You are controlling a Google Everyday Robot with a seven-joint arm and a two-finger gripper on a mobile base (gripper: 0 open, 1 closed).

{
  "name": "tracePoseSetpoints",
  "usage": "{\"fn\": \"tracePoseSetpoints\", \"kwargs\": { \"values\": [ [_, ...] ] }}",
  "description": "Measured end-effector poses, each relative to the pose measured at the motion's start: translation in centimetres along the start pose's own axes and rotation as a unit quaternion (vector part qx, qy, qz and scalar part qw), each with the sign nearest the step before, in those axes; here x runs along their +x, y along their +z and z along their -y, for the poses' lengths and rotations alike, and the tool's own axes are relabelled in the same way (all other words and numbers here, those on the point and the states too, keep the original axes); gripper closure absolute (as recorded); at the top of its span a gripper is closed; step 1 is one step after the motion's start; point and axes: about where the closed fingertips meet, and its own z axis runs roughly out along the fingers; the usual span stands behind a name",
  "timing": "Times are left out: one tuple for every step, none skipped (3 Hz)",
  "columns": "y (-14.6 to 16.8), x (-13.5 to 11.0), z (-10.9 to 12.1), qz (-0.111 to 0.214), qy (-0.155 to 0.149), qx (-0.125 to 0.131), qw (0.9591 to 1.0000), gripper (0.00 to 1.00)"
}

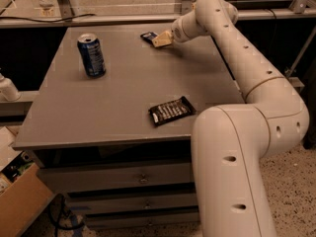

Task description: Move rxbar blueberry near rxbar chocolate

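Note:
The rxbar blueberry (147,35) is a small dark navy bar lying at the far edge of the grey table (123,88). My gripper (161,39) reaches down at the bar's right end, its pale fingertips touching or just beside the wrapper. The rxbar chocolate (171,110) is a black bar with white lettering, lying flat near the table's front right, well apart from the blueberry bar.
A blue soda can (91,55) stands upright at the table's left rear. My white arm (247,73) runs along the table's right side. Drawers sit under the table, and a cardboard box (19,201) stands on the floor at the lower left.

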Motion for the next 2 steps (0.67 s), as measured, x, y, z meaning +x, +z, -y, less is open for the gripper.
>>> {"fn": "tracePoseSetpoints", "kwargs": {
  "values": [
    [-0.06, -0.08, 0.01, 0.000, 0.000, 0.000, 1.0000, 1.00],
    [-0.11, -0.17, 0.00, 0.000, 0.000, 0.000, 1.0000, 1.00]
  ]
}}
